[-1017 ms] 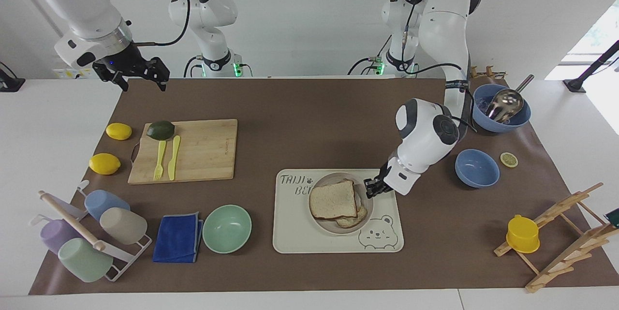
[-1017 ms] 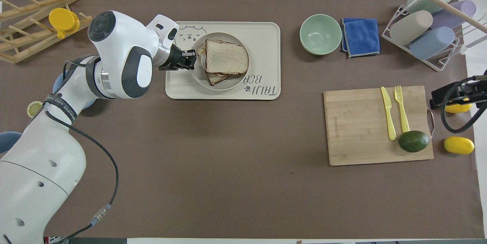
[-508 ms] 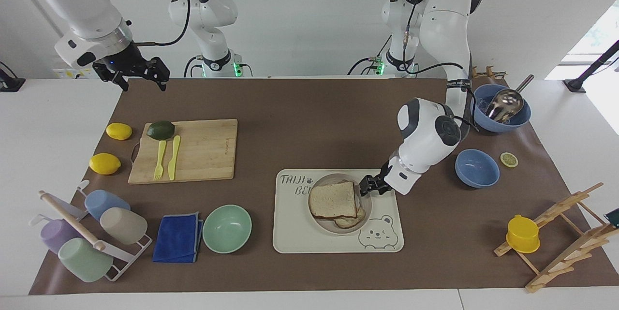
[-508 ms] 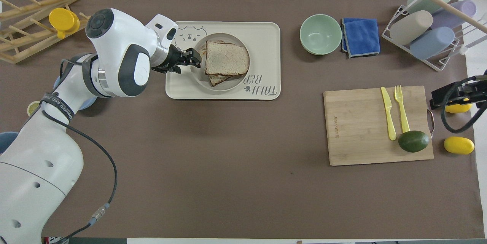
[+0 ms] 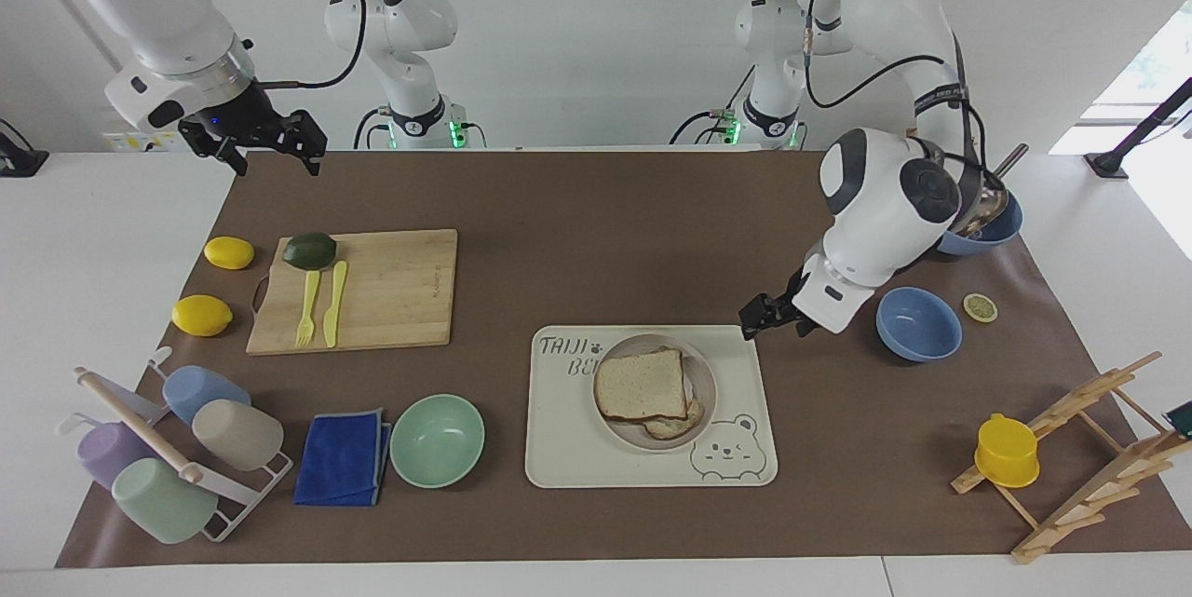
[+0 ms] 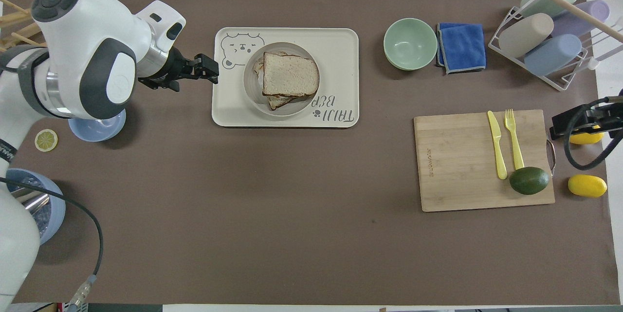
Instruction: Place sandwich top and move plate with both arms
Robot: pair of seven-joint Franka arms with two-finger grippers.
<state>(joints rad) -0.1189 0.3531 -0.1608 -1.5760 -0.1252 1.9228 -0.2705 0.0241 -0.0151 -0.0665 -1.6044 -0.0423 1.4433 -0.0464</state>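
Observation:
The sandwich top [image 5: 641, 385] [image 6: 289, 74] lies flat on a lower slice, the stack resting in the round plate [image 5: 655, 342] [image 6: 249, 85]. The plate stands on the cream bear tray [image 5: 577, 457] [image 6: 340, 44]. My left gripper [image 5: 759, 316] [image 6: 208, 67] hangs open and holds nothing, raised over the tray's edge toward the left arm's end, apart from the plate. My right gripper [image 5: 272, 150] waits open in the air over the mat's corner by the right arm's base, above the lemons; only part of it shows in the overhead view.
A mint-green bowl [image 5: 437, 440] and blue cloth [image 5: 343, 457] lie beside the tray, then a cup rack [image 5: 168, 448]. A cutting board [image 5: 372, 290] carries a fork, a knife and an avocado, with two lemons [image 5: 201, 315] beside it. Blue bowls [image 5: 918, 324] and a wooden rack [image 5: 1080, 448] are at the left arm's end.
My left gripper opened, let go at the sandwich's edge, and drew back and up off the plate toward the left arm's end. The sandwich top stayed on the stack. The right arm held still.

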